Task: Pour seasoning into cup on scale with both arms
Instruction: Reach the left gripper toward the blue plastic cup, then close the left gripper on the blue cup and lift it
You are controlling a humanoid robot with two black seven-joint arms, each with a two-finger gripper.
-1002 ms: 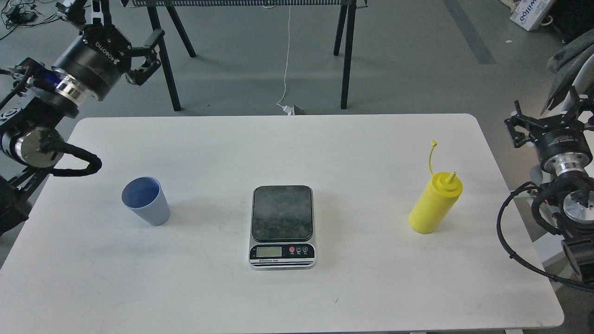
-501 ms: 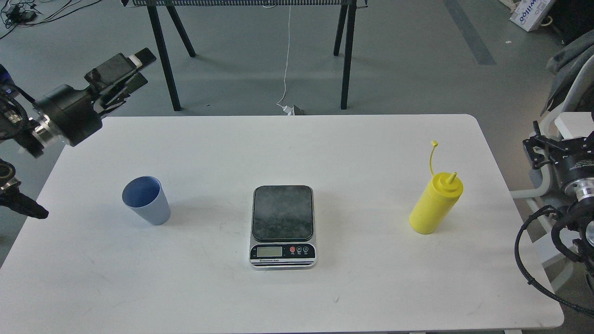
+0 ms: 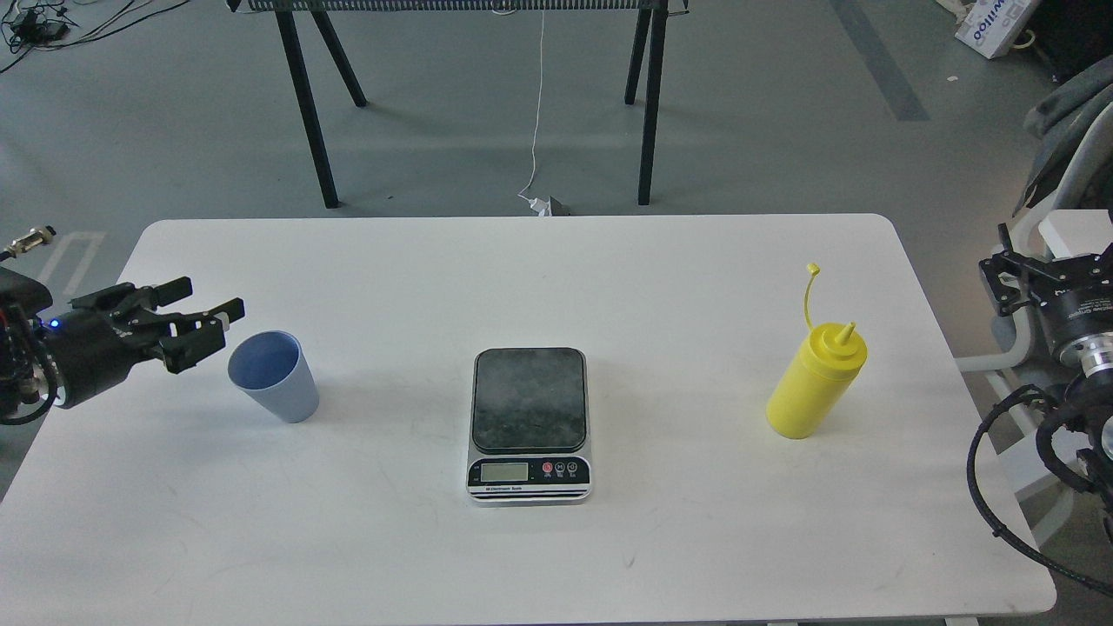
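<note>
The task is only beginning: the light blue cup (image 3: 273, 376) is standing on the white table (image 3: 556, 556) at about nine o'clock from the digital scale (image 3: 529, 423), whose dark plate is lying bare, so nothing is yet placed or poured. The left gripper (image 3: 207, 322) is hovering just beside the cup's rim with its fingers spread apart and holding nothing, while the yellow squeeze bottle (image 3: 814, 382) is standing untouched at three o'clock from the scale. The right gripper (image 3: 1009, 269) is hanging off the table's edge, well apart from the bottle, and its fingers are open
</note>
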